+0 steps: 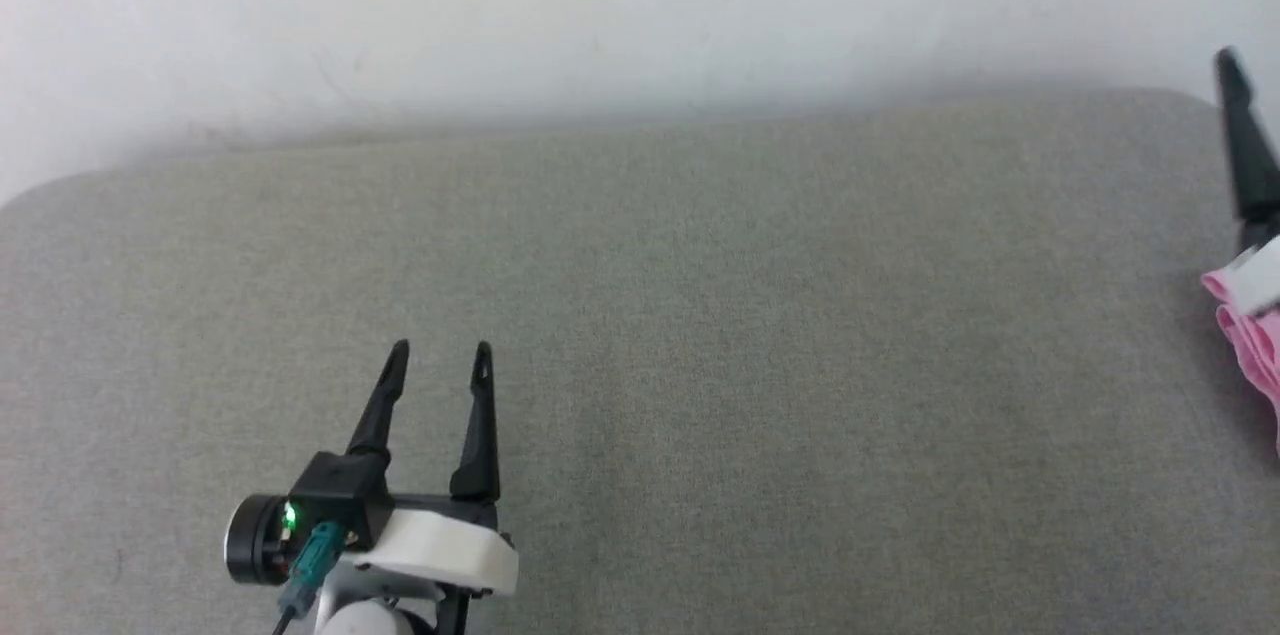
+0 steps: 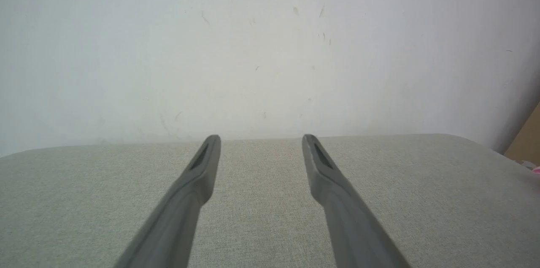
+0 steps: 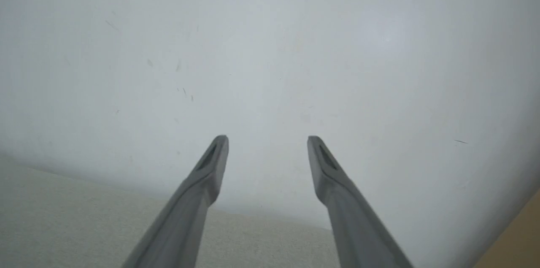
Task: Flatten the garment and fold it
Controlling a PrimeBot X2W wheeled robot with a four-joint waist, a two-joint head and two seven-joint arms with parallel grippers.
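Note:
The garment (image 1: 1250, 340), a bunch of light pink fabric, lies at the far right edge of the head view, cut off by the frame. The pale body of my right arm partly covers it. Just above it, one dark finger (image 1: 1243, 140) of my right gripper points up. In the right wrist view my right gripper (image 3: 268, 141) is open and empty, aimed at the white wall. My left gripper (image 1: 440, 355) rests at the lower left over the grey surface, far from the garment. It stands open with nothing between its fingers, as in the left wrist view (image 2: 261, 139).
A grey fabric-covered surface (image 1: 700, 315) with rounded far corners spans the head view. A white wall (image 1: 640, 5) rises right behind it. A tan panel (image 2: 527, 139) shows past the surface's right end.

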